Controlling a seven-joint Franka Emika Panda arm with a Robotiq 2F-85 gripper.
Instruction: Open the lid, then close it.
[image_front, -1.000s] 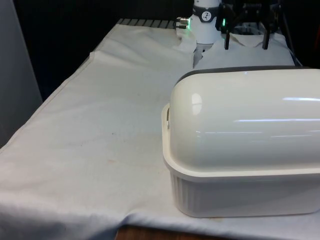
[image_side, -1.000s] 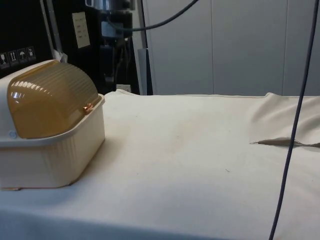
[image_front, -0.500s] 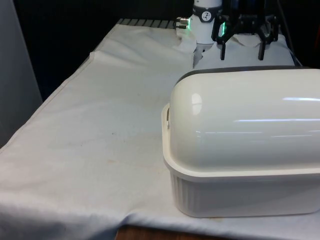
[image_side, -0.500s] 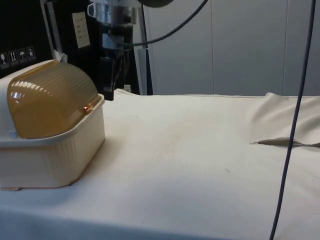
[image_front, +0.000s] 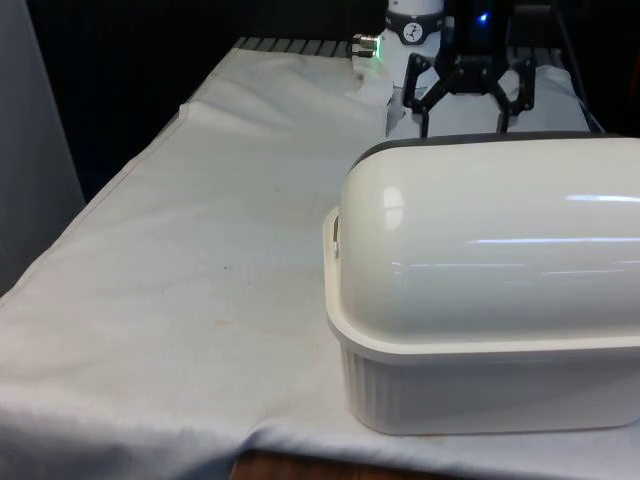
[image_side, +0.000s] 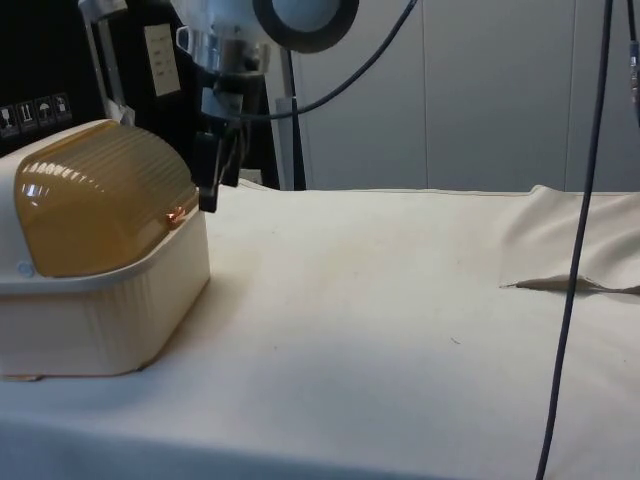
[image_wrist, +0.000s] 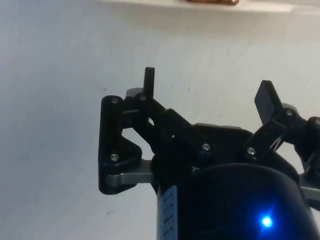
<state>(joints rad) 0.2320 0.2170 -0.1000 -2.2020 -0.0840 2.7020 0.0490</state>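
Opening step, approach: the tool (image_side: 208, 190) hangs wide just beside the closed lid (image_side: 95, 200); next it must catch the handle (image_side: 177, 214)

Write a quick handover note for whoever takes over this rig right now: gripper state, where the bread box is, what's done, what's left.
Gripper: jaws open, holding nothing, hanging just behind the bread box on the robot's side; in the side view it is beside the lid's small handle, not touching it.
Bread box: on the white cloth, at the front view's right, near the table's front edge.
Lid: amber, domed, fully shut.
Done: nothing yet, going by the shut lid and empty gripper.
Left: take the handle, roll the lid open, then close it.
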